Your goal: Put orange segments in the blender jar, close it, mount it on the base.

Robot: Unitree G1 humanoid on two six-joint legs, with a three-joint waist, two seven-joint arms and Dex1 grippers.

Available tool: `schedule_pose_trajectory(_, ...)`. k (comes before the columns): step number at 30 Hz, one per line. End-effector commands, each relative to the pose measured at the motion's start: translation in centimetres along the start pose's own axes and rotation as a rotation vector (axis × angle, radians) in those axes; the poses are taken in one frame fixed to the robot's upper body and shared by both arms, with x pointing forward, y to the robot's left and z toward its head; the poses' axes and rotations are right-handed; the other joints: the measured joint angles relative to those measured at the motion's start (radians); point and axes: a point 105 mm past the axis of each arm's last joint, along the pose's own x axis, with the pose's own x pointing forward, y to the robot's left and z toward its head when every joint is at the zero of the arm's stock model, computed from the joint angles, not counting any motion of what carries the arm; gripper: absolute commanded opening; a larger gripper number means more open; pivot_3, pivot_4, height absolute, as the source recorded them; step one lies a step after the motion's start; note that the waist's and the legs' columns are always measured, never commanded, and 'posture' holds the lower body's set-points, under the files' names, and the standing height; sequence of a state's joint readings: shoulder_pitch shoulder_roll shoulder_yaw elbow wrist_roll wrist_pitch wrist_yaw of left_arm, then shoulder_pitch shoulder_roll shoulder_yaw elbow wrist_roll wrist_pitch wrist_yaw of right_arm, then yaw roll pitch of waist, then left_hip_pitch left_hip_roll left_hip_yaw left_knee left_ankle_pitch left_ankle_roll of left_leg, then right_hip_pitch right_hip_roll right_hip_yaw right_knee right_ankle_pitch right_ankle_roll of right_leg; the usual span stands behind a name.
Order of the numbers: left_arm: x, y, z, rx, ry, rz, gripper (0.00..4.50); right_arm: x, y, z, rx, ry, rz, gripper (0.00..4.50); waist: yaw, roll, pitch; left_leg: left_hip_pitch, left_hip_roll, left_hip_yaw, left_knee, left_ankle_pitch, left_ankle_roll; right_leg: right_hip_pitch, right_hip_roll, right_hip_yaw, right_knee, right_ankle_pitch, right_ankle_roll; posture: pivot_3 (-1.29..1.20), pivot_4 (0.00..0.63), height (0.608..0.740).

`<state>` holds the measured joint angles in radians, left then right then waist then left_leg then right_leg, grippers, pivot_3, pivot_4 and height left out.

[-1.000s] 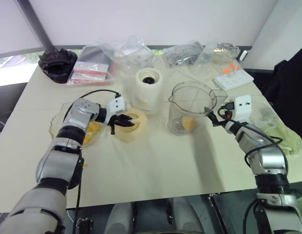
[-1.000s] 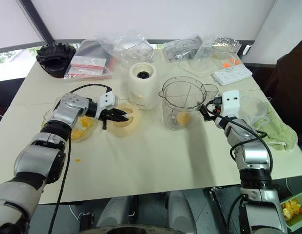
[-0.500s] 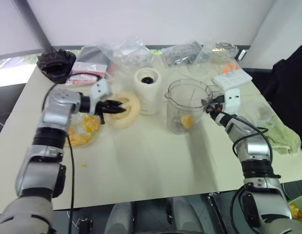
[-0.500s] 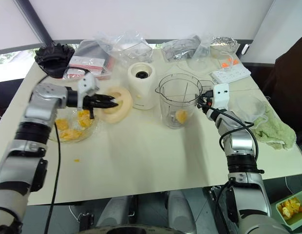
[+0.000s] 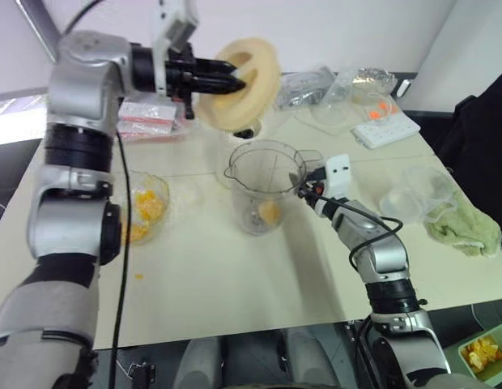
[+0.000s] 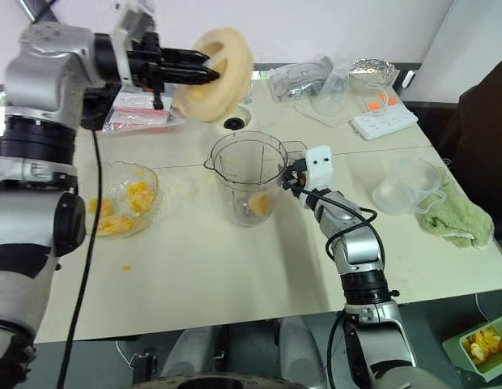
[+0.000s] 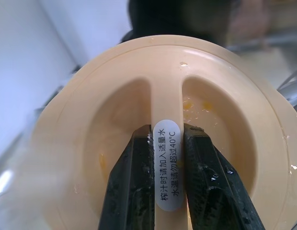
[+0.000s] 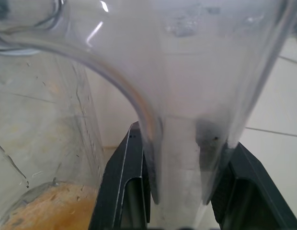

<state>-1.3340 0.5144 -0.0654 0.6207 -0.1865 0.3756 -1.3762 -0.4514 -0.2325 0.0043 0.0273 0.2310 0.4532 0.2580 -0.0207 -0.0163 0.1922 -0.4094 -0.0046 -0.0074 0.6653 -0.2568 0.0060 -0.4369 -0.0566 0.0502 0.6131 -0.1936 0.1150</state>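
My left gripper (image 5: 232,79) is raised high over the table, shut on the centre rib of a cream-yellow round lid (image 5: 244,81). The left wrist view shows its two fingers (image 7: 131,191) pinching that rib of the lid (image 7: 96,120). The clear blender jar (image 5: 263,182) stands upright below, with orange segments (image 5: 270,212) at its bottom. My right gripper (image 5: 304,185) is shut on the jar's side handle (image 8: 187,143). More orange segments (image 6: 125,201) lie in a wavy-rimmed dish to the left. The base (image 6: 233,123) is mostly hidden behind the lid.
A clear bowl (image 5: 413,194) and a green towel (image 5: 470,231) lie at the right. Plastic bags (image 5: 316,85), red-labelled packets (image 5: 146,121) and a power strip (image 5: 386,128) line the back. A small orange scrap (image 5: 138,275) lies on the table.
My left gripper has lifted the lid from the table to well above the jar. My right gripper has shut on the jar handle and drawn the jar leftward.
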Motion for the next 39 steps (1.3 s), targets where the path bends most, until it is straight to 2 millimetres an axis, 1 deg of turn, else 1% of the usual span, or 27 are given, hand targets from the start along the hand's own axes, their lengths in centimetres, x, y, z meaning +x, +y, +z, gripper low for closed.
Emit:
schedule_pose_trajectory(1,1.0,-1.6,0.9,-0.003,-0.009,-0.098,0.25,0.0,0.7,2.3,-0.016,-0.091,-0.009,1.01,-0.001,0.0,0.0,0.0,0.0,0.0,0.0,0.0,0.0,0.0,0.0,0.0,0.0,0.0,0.0,0.0,0.15,0.74)
schedule_pose_trajectory(3,1.6,-2.6,0.1,-0.021,0.028,-0.146,0.25,0.1,0.8,2.2,-0.016,-0.092,-0.021,1.01,-0.007,0.0,0.0,0.0,0.0,0.0,0.0,0.0,0.0,-0.001,0.0,0.001,0.0,0.0,0.0,0.0,0.15,0.74)
schedule_pose_trajectory(6,2.3,-3.6,-1.2,-0.039,0.08,-0.173,0.25,0.1,0.8,2.0,-0.019,-0.091,-0.031,1.01,-0.02,0.0,0.0,0.0,0.0,0.001,0.0,0.0,0.0,-0.001,0.0,0.001,0.001,0.0,0.0,0.0,0.15,0.74)
schedule_pose_trajectory(10,3.1,-4.5,-2.8,-0.083,0.111,-0.19,0.25,0.0,1.5,1.5,-0.026,-0.084,-0.027,1.01,-0.023,0.0,0.0,0.0,0.0,0.0,0.0,0.0,0.0,-0.002,0.0,0.001,0.002,0.0,0.0,0.0,0.15,0.74)
schedule_pose_trajectory(16,4.2,-5.1,-5.1,-0.086,0.178,-0.205,0.25,-0.3,2.5,1.1,-0.031,-0.078,-0.01,1.01,-0.023,0.001,0.0,0.0,0.0,0.0,0.0,0.0,0.0,-0.002,0.0,0.001,0.002,0.0,0.0,0.0,0.15,0.74)
schedule_pose_trajectory(20,4.7,-5.3,-7.7,-0.025,0.285,-0.215,0.25,-0.4,2.6,1.2,-0.034,-0.082,-0.01,1.01,-0.023,0.001,-0.001,0.001,0.0,0.001,0.0,0.0,0.0,0.0,0.0,0.002,0.002,0.0,0.0,0.0,0.15,0.74)
schedule_pose_trajectory(24,4.8,-5.7,-9.3,-0.007,0.356,-0.25,0.25,-0.4,2.6,1.3,-0.034,-0.083,-0.015,1.01,-0.023,0.001,-0.001,0.003,0.0,0.0,0.0,0.0,0.0,0.002,0.0,0.002,0.002,0.0,0.0,0.0,0.15,0.74)
schedule_pose_trajectory(29,4.7,-6.4,-10.2,-0.024,0.393,-0.311,0.25,-0.4,2.4,1.2,-0.034,-0.081,-0.024,1.01,-0.023,0.001,-0.002,0.007,0.0,0.0,0.0,0.0,0.0,0.006,0.0,0.002,0.001,-0.001,-0.002,0.0,0.15,0.74)
schedule_pose_trajectory(31,4.4,-7.0,-10.6,-0.035,0.412,-0.348,0.25,-0.5,2.3,1.2,-0.033,-0.08,-0.029,1.01,-0.023,0.001,-0.002,0.009,0.0,0.0,0.0,0.0,0.0,0.008,0.0,0.002,0.001,-0.002,-0.004,0.0,0.15,0.74)
schedule_pose_trajectory(34,3.7,-8.0,-11.2,-0.103,0.443,-0.412,0.25,-0.6,2.1,1.1,-0.033,-0.08,-0.037,1.01,-0.024,0.001,-0.003,0.011,0.0,0.0,0.0,0.0,0.0,0.009,0.001,0.002,0.001,-0.003,-0.004,0.0,0.15,0.74)
schedule_pose_trajectory(39,2.9,-8.8,-12.1,-0.125,0.5,-0.458,0.25,-0.6,2.1,1.2,-0.038,-0.082,-0.037,1.01,-0.03,0.001,-0.004,0.012,0.002,0.0,0.0,0.0,0.0,0.009,0.002,0.002,0.001,-0.003,-0.005,0.0,0.15,0.74)
